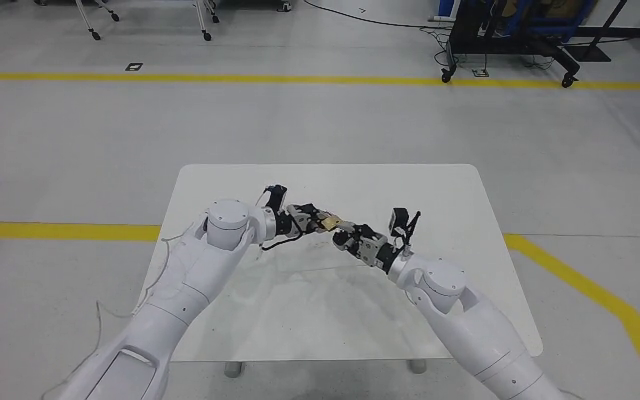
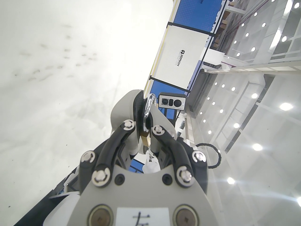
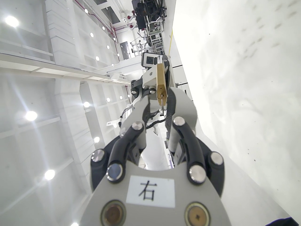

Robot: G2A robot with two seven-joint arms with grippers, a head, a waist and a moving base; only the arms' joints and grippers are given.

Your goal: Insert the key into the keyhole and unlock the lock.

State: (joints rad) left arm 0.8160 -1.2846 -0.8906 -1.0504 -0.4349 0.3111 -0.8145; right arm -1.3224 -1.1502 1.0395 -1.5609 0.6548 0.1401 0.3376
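Gripping lock (image 3: 161, 81) edge-on: left end effector (image 2: 144, 111); right end effector (image 3: 163, 102) opens around key (image 3: 162, 106), blade mostly hidden

A white table (image 1: 450, 190) with rounded corners stands on a pale grey floor (image 1: 300, 130). Two of its legs (image 1: 233, 369) show under the near edge. In the wrist views the tabletop (image 2: 58, 24) is matt white, with clusters of small grey smudges (image 2: 67, 50) and a few dark specks (image 3: 255, 159). One yellow line (image 1: 300, 78) runs left to right across the floor far beyond the table. A second yellow line (image 1: 70, 231) meets the table's left side and continues from its right side towards the near right.
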